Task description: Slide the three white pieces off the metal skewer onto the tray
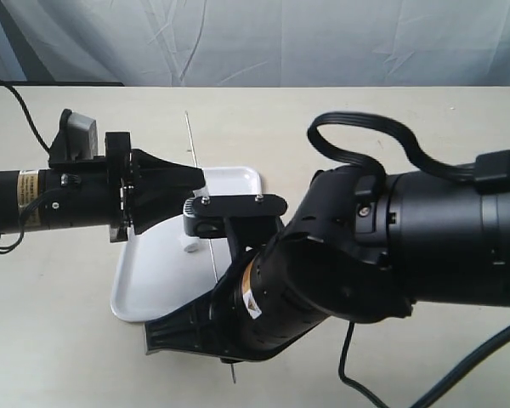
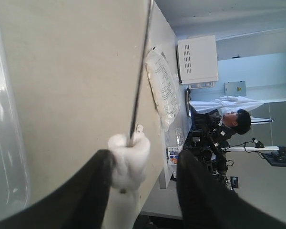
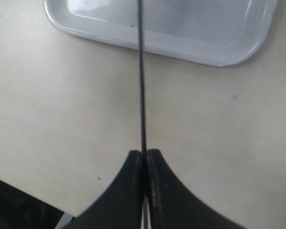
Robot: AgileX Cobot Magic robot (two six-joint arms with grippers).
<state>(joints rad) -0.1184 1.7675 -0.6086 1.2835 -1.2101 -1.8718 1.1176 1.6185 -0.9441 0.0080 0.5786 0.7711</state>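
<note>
The task is looking barely under way. The right gripper (image 3: 144, 156) is pinching the metal skewer (image 3: 141, 71) with its fingers pressed tight together, just off the tray's (image 3: 205, 52) near rim, so the rod is running out across the tray and beyond its far rim. The left gripper (image 2: 145, 160) is standing with its fingers spread around the rod near the tray's far edge. One finger (image 2: 93, 186) is touching a soft clump of white pieces (image 2: 128, 155) and the other is sitting apart from it. That clump is threaded on the skewer, not yet off it; how many pieces it holds I cannot tell. In the exterior view a small white lump (image 1: 189, 245) is showing over the tray's middle, just beside the rod, but whether it is lying on the tray or riding the skewer is unclear. Most of the sliding seems to be left to do.
</note>
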